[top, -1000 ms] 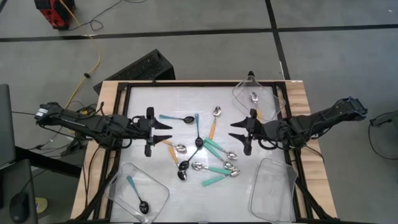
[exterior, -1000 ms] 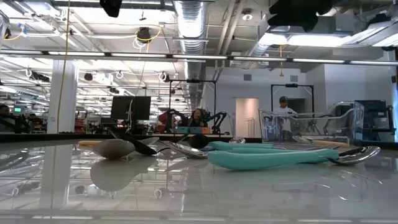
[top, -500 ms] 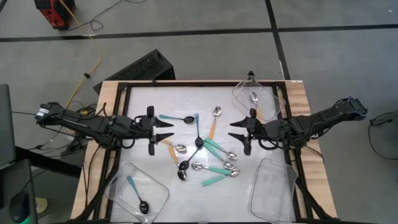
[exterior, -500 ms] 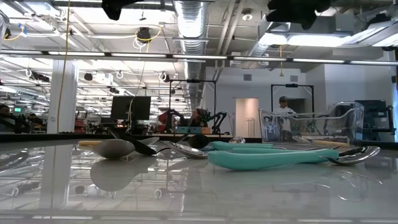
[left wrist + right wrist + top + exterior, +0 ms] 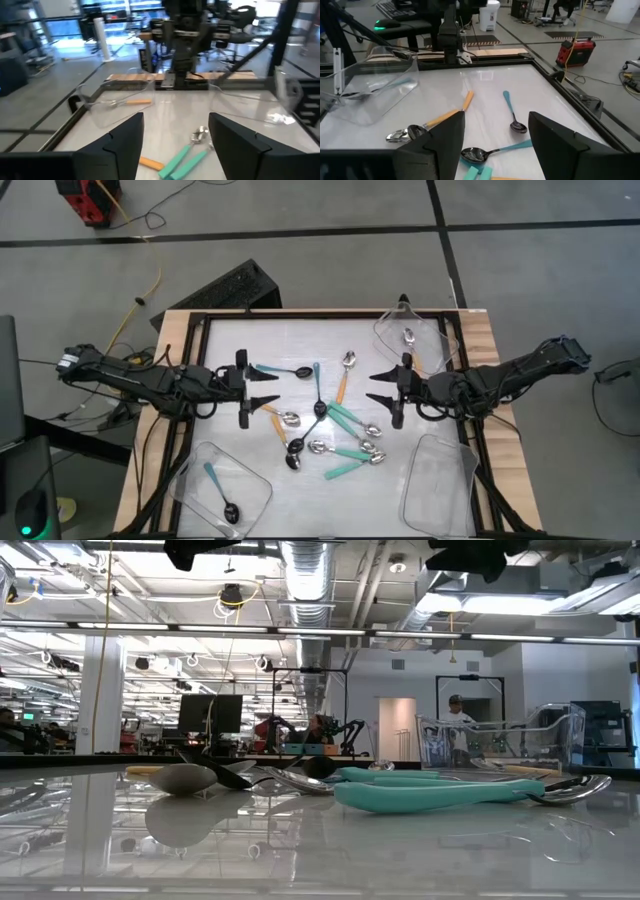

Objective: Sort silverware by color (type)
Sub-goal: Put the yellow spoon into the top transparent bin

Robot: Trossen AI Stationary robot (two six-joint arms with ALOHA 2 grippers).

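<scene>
Both arms are hovering over the bench [image 5: 230,330] with fingers spread. The spoons [image 5: 330,430] are lying heaped between them. The left end effector [image 5: 262,390] is nearer the blue-handled spoon [image 5: 283,369], whose handle is pointing toward it; the right end effector [image 5: 382,390] holds nothing.

Left wrist view, teal-green spoon [image 5: 182,161]: handle end cut off by the lower edge
Left wrist view, orange handle [image 5: 150,163]: its bowl hidden behind the near dark finger
Right wrist view, teal-green handles [image 5: 476,173]: only stubs show at the lower edge
Low view, both grippers: only dark undersides at the upper edge, fingertips out of frame
Low view, spoon pile [image 5: 300,776]: overlapping, count cannot be told
High view, spoon in far clear tray [image 5: 409,337]: small, but handle plainly orange
</scene>
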